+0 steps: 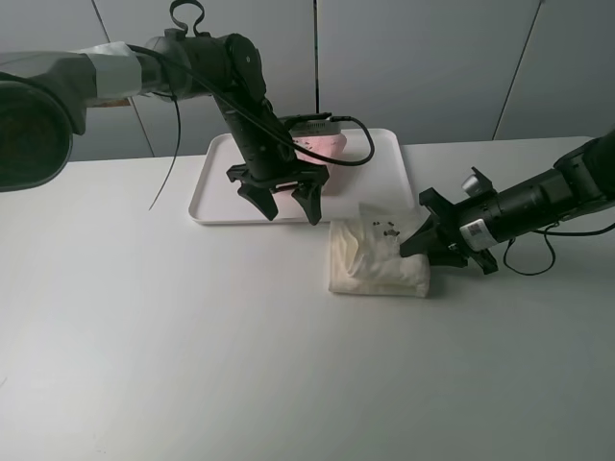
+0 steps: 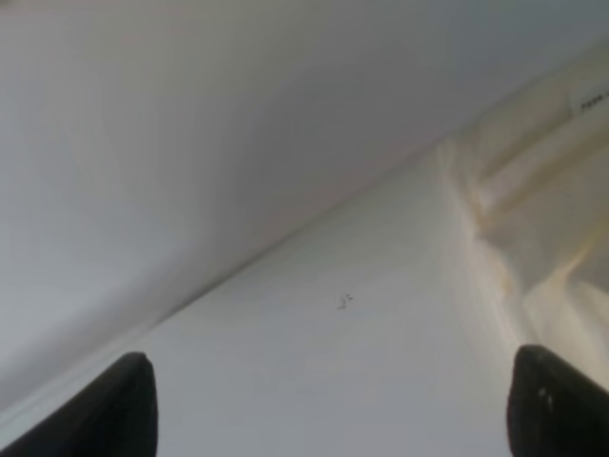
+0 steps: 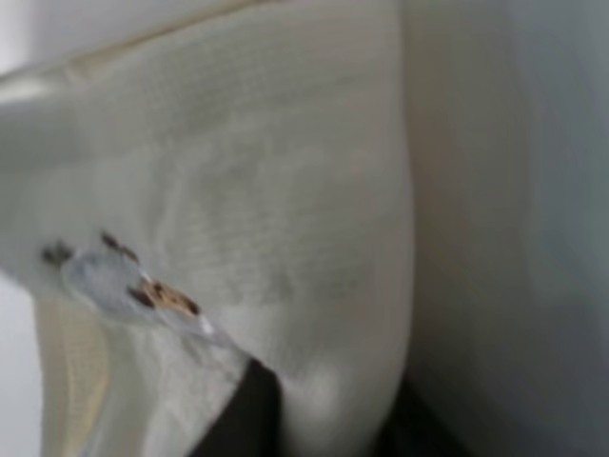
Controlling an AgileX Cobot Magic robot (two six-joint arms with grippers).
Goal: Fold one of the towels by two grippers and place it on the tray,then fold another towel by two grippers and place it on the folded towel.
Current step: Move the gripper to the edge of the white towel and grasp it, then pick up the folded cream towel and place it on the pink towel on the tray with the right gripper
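Observation:
The cream towel (image 1: 370, 264) lies folded into a thick bundle on the table, just in front of the white tray (image 1: 216, 187). Its small label (image 1: 389, 229) sits on a raised flap. My right gripper (image 1: 423, 242) is at the bundle's right edge, shut on that flap. In the right wrist view the cream towel (image 3: 285, 190) fills the frame and runs down between the gripper's (image 3: 328, 419) dark fingers. The pink towel (image 1: 322, 146) lies on the tray, partly hidden by the left arm. My left gripper (image 1: 292, 213) hangs open over the tray's front edge. In the left wrist view this gripper (image 2: 338, 409) holds nothing, and the cream towel (image 2: 542, 190) shows to one side.
A black cable (image 1: 351, 144) loops over the tray near the pink towel. Another cable (image 1: 538, 252) trails behind the right arm. White table (image 1: 192, 346) stretches to the left and front.

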